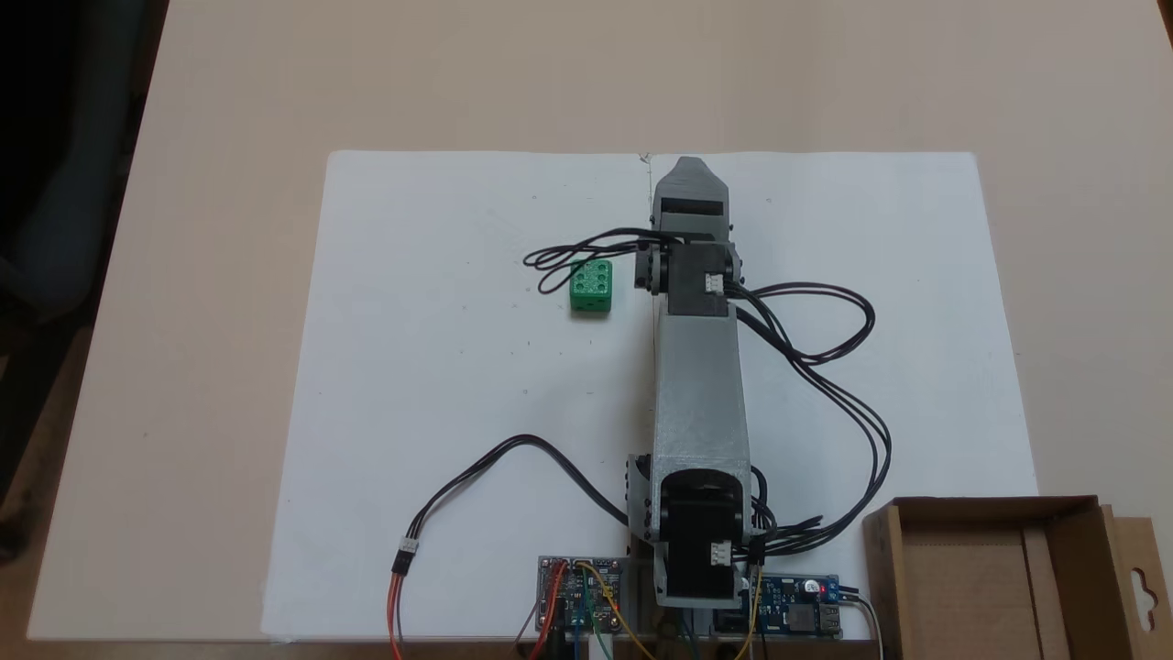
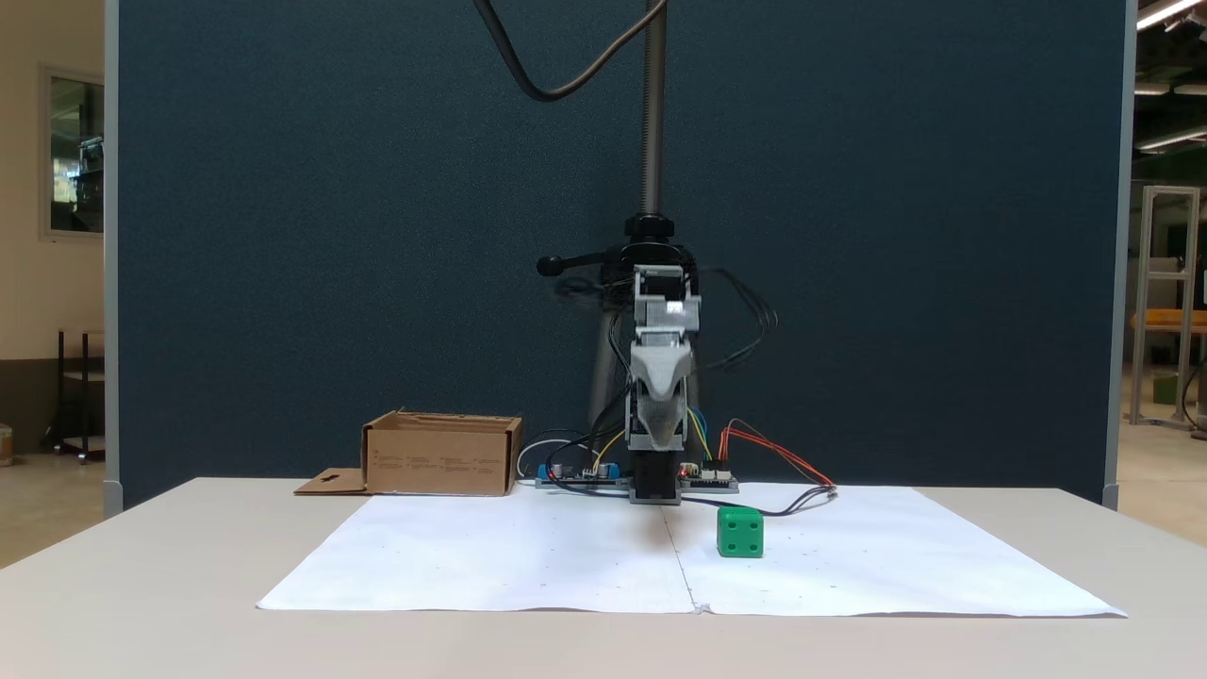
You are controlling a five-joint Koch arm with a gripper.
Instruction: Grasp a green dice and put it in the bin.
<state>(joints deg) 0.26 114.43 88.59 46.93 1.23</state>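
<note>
I count one green dice (image 1: 591,287), one bin (image 1: 994,577) and one arm on my screens. The green dice sits flat on the white paper sheet (image 1: 440,385) that covers the middle of the counter (image 1: 211,275); being a cube, it has no long axis to speak of. In the fixed view from above its six-pip face points up and its sides run nearly square to the paper's edges, turned only a touch. In the fixed view from the front the green dice (image 2: 740,532) shows me a face with what looks like four pips. It lies just to the left of the arm's wrist in the view from above, apart from the arm, with a loop of black cable (image 1: 568,257) arcing close behind it. The bin is a brown cardboard box with its opening up, standing well apart from the dice at the lower right corner of that view, beside the circuit boards (image 1: 793,605) at the arm's base; its flap with the hanger cutout spreads outward on the counter. The tool (image 1: 689,170) hangs above the paper's centre seam, pointing away from the base, gripping nothing. From above its tip looks like one tapered piece, and from the front the tool (image 2: 658,429) looks narrow and together, yet I cannot tell for certain whether its jaws are together or apart.
</note>
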